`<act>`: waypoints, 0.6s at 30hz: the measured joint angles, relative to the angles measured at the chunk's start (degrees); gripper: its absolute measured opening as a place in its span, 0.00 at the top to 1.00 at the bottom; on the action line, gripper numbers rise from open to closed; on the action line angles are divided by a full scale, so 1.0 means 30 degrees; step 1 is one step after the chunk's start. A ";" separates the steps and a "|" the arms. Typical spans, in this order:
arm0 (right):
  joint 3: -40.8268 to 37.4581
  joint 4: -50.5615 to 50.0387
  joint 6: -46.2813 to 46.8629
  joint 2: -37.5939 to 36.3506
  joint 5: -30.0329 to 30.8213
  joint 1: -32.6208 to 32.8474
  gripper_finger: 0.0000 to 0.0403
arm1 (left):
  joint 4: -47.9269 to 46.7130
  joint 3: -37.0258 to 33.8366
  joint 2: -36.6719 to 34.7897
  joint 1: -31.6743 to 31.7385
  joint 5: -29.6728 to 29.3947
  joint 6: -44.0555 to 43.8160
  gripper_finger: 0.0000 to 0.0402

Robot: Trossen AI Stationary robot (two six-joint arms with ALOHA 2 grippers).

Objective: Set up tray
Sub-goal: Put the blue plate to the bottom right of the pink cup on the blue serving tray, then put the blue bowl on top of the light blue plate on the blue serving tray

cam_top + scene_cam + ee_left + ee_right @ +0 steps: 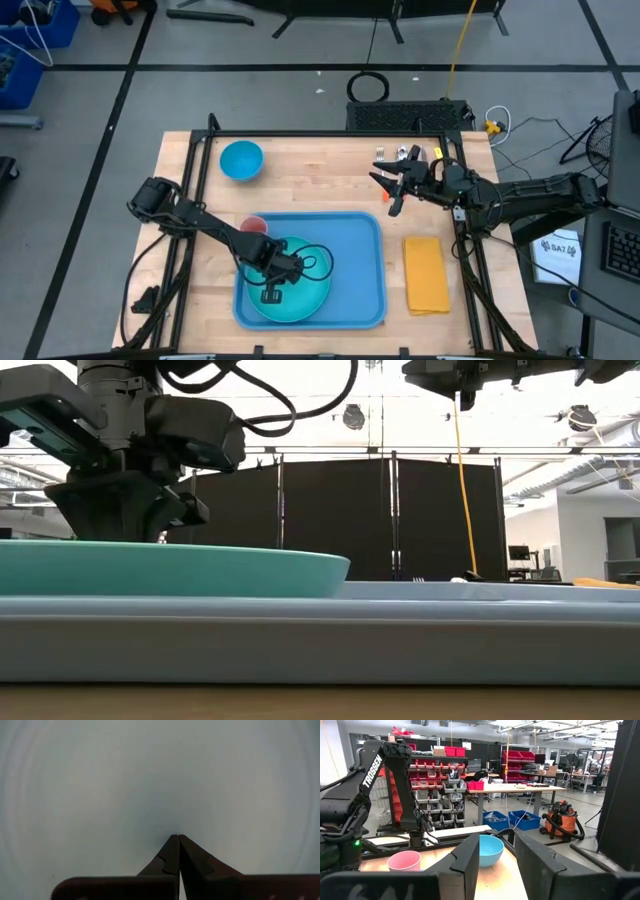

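The blue tray (360, 250) lies in the middle near part of the table, its near rim (400, 640) across the low view. A round turquoise plate (310, 295) rests flat in its left half. My left gripper (272, 292) is shut and points down over the plate's middle; the left wrist view shows only its closed fingertips (177, 840) against the plate's pale surface (150, 780). My right gripper (393, 195) hangs open above the table's far right, clear of everything, its fingers level and aimed toward the left side. My left gripper's shut fingers come from above at the plate's inner surface (177, 827). In the low view the plate's rim (200, 572) hides the fingertips, so I cannot tell whether they touch the plate.
A pink cup (253, 226) stands in the tray's far left corner, partly under my left arm. A blue bowl (241, 160) sits at the far left, cutlery (400, 155) at the far right, and a folded yellow napkin (426, 274) right of the tray.
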 joint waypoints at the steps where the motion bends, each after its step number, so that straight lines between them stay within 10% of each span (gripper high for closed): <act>1: 0.0000 0.0000 0.0000 0.0005 0.0001 -0.0004 0.71 | 0.0083 0.0007 0.0000 0.0000 -0.0002 -0.0090 0.99; 11: 0.0000 0.0000 -0.0007 0.0000 0.0001 0.0001 0.71 | 0.0667 0.0029 -0.1852 -0.0026 0.0273 0.0784 0.91; 18: 0.0000 -0.0004 -0.0026 0.0000 0.0001 0.0001 0.71 | -0.1302 0.0087 -0.7568 0.0417 -0.6124 0.3320 0.99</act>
